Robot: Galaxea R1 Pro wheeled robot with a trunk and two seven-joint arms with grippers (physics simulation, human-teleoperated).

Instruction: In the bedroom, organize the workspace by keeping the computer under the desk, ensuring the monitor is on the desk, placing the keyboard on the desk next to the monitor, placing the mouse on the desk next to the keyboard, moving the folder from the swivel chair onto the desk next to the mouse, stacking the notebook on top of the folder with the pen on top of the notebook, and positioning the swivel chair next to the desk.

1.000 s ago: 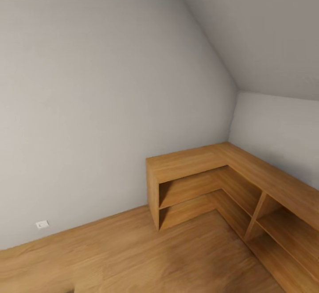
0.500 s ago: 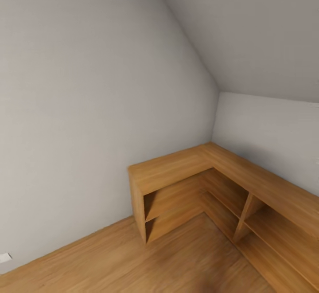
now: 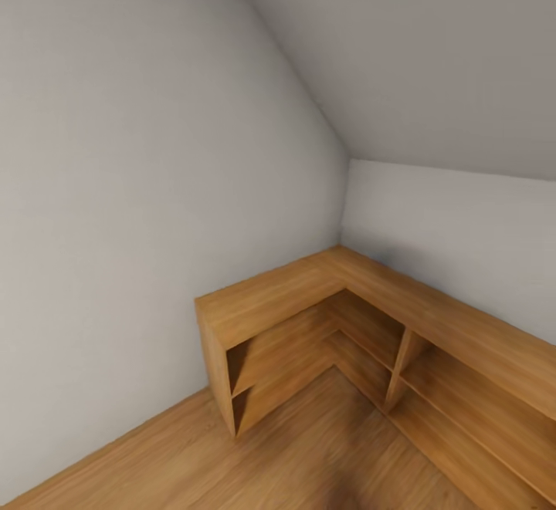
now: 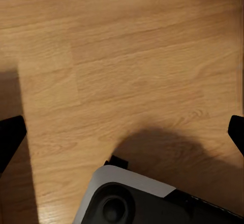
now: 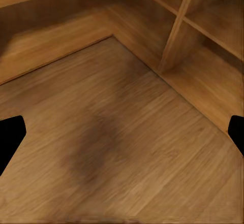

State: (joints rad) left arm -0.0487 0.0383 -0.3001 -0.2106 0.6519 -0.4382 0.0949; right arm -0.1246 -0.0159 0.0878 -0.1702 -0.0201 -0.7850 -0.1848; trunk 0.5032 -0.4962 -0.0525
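1. Left gripper (image 4: 122, 132): black fingertips at opposite edges of its wrist view, spread wide, nothing between them. Below it, plank floor (image 4: 127, 71) and the robot's base (image 4: 132, 196), grey-white rim over a dark body, casting a shadow.
2. Right gripper (image 5: 122, 137): fingertips likewise wide apart, holding nothing, over floor with a soft dark shadow.
3. Beyond it, low wooden shelf unit (image 5: 203, 46) with an upright divider.
4. Head view: L-shaped shelf (image 3: 309, 302) fitted into the room corner, open compartments, standing on the floor.
5. Farthest: grey wall (image 3: 116, 186) and sloped ceiling (image 3: 432, 55).
6. Task things: none in sight here.
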